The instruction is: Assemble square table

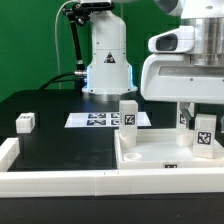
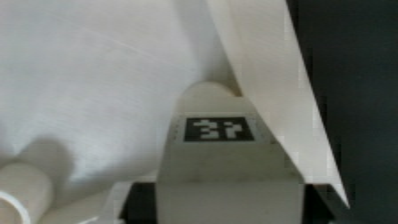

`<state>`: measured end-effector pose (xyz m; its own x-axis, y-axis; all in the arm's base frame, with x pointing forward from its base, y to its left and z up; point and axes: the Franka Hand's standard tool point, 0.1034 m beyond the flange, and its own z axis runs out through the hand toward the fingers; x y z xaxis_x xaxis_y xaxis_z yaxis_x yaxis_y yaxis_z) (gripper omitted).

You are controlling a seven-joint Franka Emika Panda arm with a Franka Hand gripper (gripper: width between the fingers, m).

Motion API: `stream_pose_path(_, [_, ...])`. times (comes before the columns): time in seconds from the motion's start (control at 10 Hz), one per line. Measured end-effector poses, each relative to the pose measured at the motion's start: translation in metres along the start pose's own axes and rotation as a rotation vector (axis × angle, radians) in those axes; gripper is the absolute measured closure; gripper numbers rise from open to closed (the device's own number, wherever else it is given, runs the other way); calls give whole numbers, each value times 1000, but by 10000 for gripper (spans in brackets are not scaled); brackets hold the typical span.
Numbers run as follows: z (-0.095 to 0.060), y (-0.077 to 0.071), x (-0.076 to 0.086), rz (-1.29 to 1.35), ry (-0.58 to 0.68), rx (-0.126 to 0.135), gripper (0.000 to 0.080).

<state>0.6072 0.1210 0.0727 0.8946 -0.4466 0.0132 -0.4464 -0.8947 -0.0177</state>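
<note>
One gripper (image 1: 201,121), clamped on tagged leg (image 1: 204,139)

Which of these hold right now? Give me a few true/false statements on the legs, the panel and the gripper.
1. One upright leg stands on the square panel, at its corner toward the exterior view's left. True.
2. The marker board lies on top of the panel. False: it lies flat on the black table, behind the panel.
3. The gripper is above the panel with a tagged leg between its fingers. True.
4. The small white tagged part at the exterior view's left sits inside the panel. False: it sits on the table, well apart from the panel.
</note>
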Motion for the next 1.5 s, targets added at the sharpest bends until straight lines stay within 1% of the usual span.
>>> stream_pose_path(0.1, [0,0,0,81,-2,1,508])
stream_pose_path(0.3, [0,0,0,303,-9,-5,508])
stream_pose_path(0.4, [0,1,0,349,-10,-5,508])
stream_pose_path(0.5, [0,1,0,377,-18,3,508])
stream_pose_path(0.6, [0,1,0,438,-21,5,508])
stream_pose_path(0.7, [0,1,0,438,-22,6,508])
stream_pose_path(0.8, [1,1,0,399,-21,6,405])
stream_pose_path(0.9, [1,-1,-1,376,-22,6,267])
stream_pose_path(1.0, [1,-4,-4,357,-23,7,185])
stream_pose_path(1.1, [0,-6,-5,266,-23,9,185])
stream_pose_path(1.2, [-1,-7,-5,182,-21,12,157])
stream_pose_path(1.5, [0,-6,-5,-77,-9,19,150])
